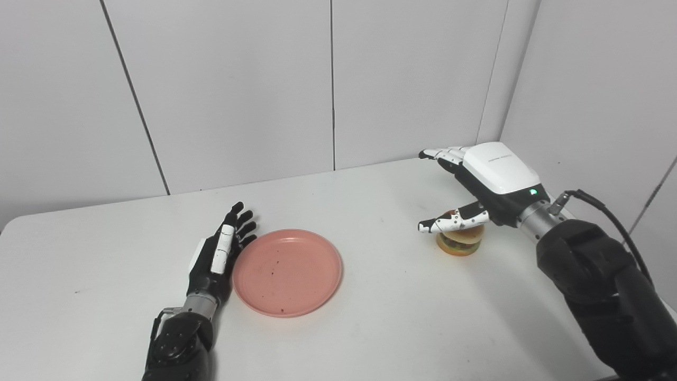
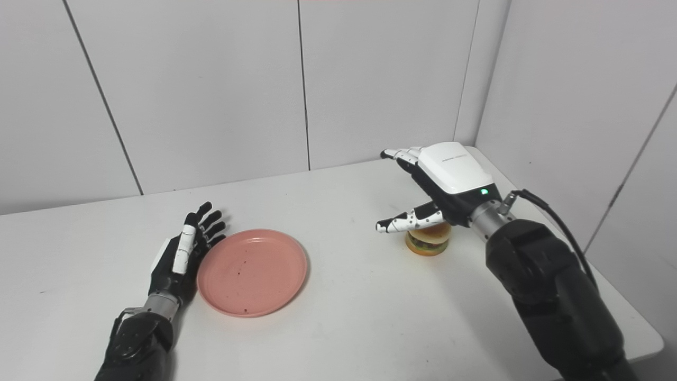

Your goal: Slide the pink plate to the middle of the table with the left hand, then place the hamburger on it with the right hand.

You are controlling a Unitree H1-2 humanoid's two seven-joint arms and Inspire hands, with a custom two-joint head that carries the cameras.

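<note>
The pink plate (image 1: 287, 272) lies flat on the white table (image 1: 370, 317), left of the middle. My left hand (image 1: 218, 254) is open, fingers straight, resting on the table with its edge against the plate's left rim. The hamburger (image 1: 459, 241) stands on the table at the right, partly hidden under my right hand (image 1: 484, 182). My right hand is open and hovers just above the hamburger, thumb stretched out over its left side, fingers pointing to the left. It holds nothing. The plate also shows in the right eye view (image 2: 252, 272).
Grey wall panels close off the back and the right side of the table. The table's right edge (image 2: 624, 296) runs close to my right arm. A black cable (image 1: 608, 211) loops from my right wrist.
</note>
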